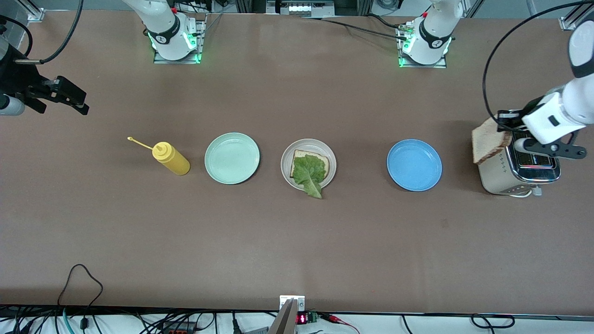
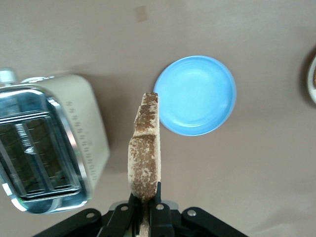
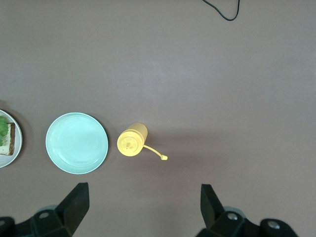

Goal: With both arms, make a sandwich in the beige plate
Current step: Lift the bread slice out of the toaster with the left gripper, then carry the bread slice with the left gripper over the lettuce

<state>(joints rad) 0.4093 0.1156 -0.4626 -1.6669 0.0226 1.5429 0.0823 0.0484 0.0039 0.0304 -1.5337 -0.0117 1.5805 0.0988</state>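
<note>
Presently the left claw (image 1: 503, 132) hangs over the toaster (image 1: 517, 171) at the left arm's end of the desk (image 1: 297, 241), its two fingers pressed together on the upper edge of a toast slice (image 1: 488, 144). The slice is held on edge, upright, its speckled crust facing the wrist camera (image 2: 144, 148). It looks light and stiff enough to stand unsupported, yet dry and crumbly, so a firm squeeze could crack it; the present hold, on the upper edge, leaves most of the slice free to swing or snap if it is moved sharply.

The beige plate (image 1: 287, 174) sits mid-desk between the pale green plate (image 1: 232, 157) and the blue plate (image 1: 414, 165). On it lies the lower toast slice (image 1: 301, 157) with a lettuce leaf (image 1: 310, 174) on top, the leaf's tip drooping over the rim on the side nearer the front camera. The leaf looks limp and thin, likely to slide or fold under the coming slice, so a flat, gentle lay-down seems best.

The right claw (image 1: 65, 97) waits at the right arm's end of the desk, its fingers (image 3: 74, 205) spread wide and holding nothing. A yellow squeeze bottle (image 1: 171, 158) stands upright beside the green plate.
</note>
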